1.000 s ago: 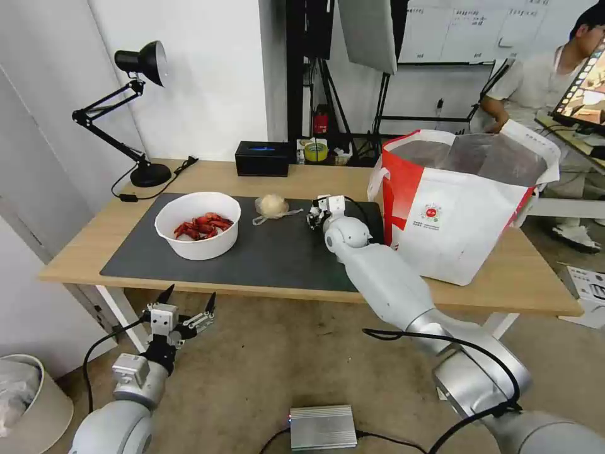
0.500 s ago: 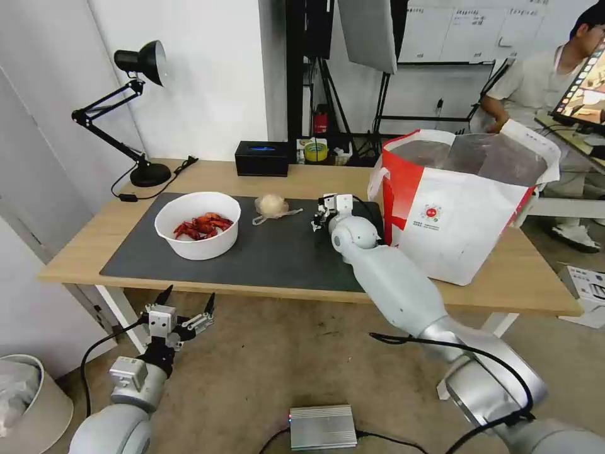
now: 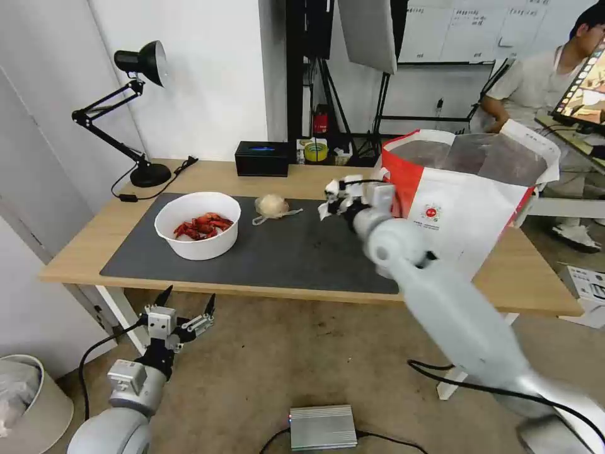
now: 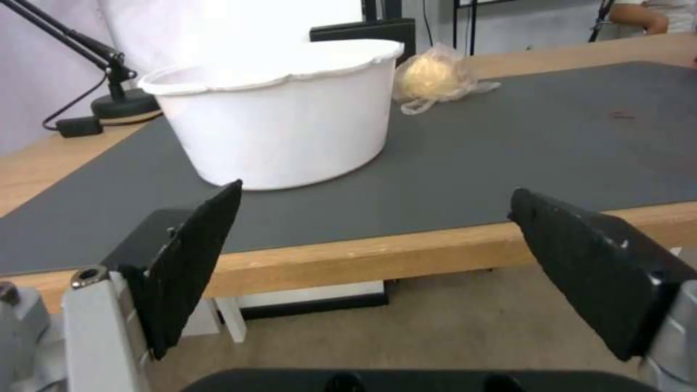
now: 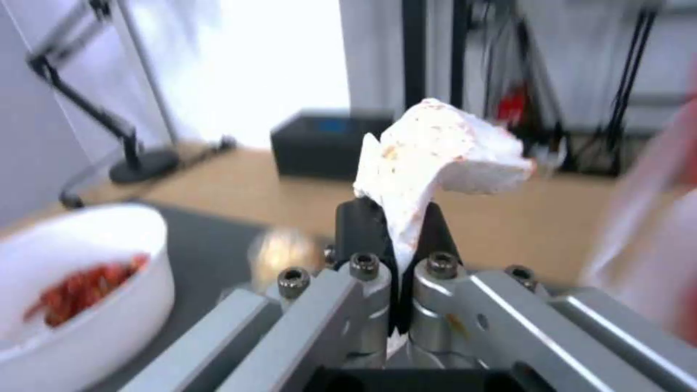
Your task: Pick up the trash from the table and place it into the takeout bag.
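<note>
My right gripper (image 3: pixel 343 200) is shut on the white tissue wad (image 3: pixel 332 188) and holds it in the air above the dark mat, just left of the takeout bag (image 3: pixel 466 208). In the right wrist view the stained wad (image 5: pixel 435 158) sticks out from the closed right gripper (image 5: pixel 397 228). The white bowl of red shells (image 3: pixel 197 225) stands on the mat's left part, and the small clear plastic bag (image 3: pixel 272 205) lies behind it to the right. My left gripper (image 3: pixel 189 296) hangs open in front of the table's front edge (image 3: pixel 252 290), facing the bowl (image 4: pixel 283 120) and the plastic bag (image 4: pixel 432 76).
A black desk lamp (image 3: pixel 142 113) stands at the table's back left with its cord on the wood. A black box (image 3: pixel 262 157) and a yellow tape roll (image 3: pixel 316 151) sit along the back edge. A silver box (image 3: pixel 322 426) lies on the floor.
My right arm has risen and swung right toward the takeout bag, lifting the tissue wad off the mat. The left arm has stayed where it was.
</note>
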Controlling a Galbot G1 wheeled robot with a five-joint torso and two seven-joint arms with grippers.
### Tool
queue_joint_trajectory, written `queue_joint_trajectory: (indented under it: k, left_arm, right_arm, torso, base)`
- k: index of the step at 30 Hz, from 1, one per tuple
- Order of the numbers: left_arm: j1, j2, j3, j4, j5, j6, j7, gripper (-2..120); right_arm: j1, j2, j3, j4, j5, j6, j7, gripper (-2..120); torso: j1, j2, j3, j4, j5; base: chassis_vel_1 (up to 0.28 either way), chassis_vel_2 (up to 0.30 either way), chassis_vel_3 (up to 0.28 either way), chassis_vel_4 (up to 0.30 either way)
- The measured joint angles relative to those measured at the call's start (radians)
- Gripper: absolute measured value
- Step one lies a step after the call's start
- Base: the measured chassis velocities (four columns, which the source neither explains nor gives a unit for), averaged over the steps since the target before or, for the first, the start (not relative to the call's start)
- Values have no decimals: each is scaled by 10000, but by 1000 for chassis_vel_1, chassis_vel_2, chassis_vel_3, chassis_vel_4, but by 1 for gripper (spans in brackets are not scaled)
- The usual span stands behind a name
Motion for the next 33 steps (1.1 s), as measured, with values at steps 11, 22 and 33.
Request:
queue_joint_trajectory:
  k: [11,22,33]
  left_arm:
    - [-365,0,396,158,58,-7,9,100]
    - [-729,121,741,265,23,-25,2,100]
    - [-836,296,787,219,-196,-43,-7,100]
  right_arm:
    - [213,-2601,2273,985,-24,59,30,0]
    - [122,-3233,2631,-164,-75,-149,77,0]
    - [42,-3244,2654,-275,1280,-1579,1810,0]
  torso:
    - [0,0,0,0,-2]
    - [1,0,2,1,-2]
    - [2,-1,2,1,-1]
  base:
    - [0,0,0,0]
    - [0,0,0,0]
    - [0,0,0,0]
